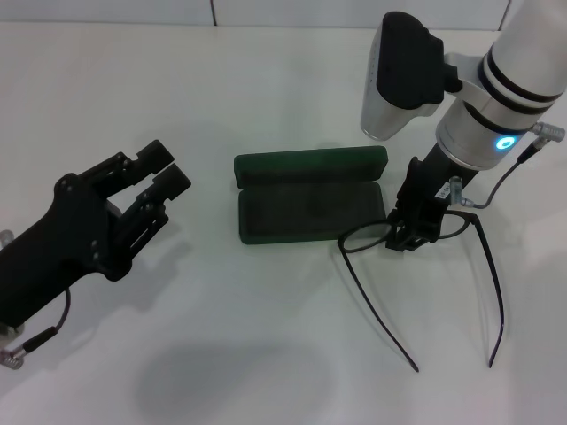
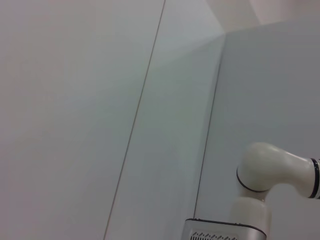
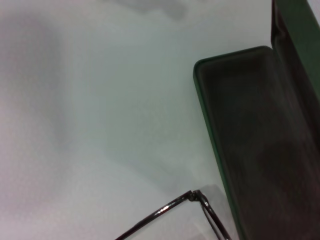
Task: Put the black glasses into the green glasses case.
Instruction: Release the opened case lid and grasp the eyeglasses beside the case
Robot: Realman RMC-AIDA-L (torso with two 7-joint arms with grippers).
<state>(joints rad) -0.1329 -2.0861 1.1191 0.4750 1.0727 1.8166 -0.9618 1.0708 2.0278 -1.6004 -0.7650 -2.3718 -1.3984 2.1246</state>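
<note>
Head cam: I look forward and down, part of the white table point(image 1: 266, 354) in frame. Left wrist cam: aimed up and away at wall panels point(image 2: 100, 100), far off. Right wrist cam: close above table; shares with head view green glasses case point(image 3: 260, 140) corner and black glasses point(image 3: 170, 212) frame.

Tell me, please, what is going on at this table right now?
The right gripper is down on the front of the black glasses, which sit on the white table with their arms unfolded, just right of the green glasses case. The case lies open and empty. The left gripper hangs open, off to the left.
</note>
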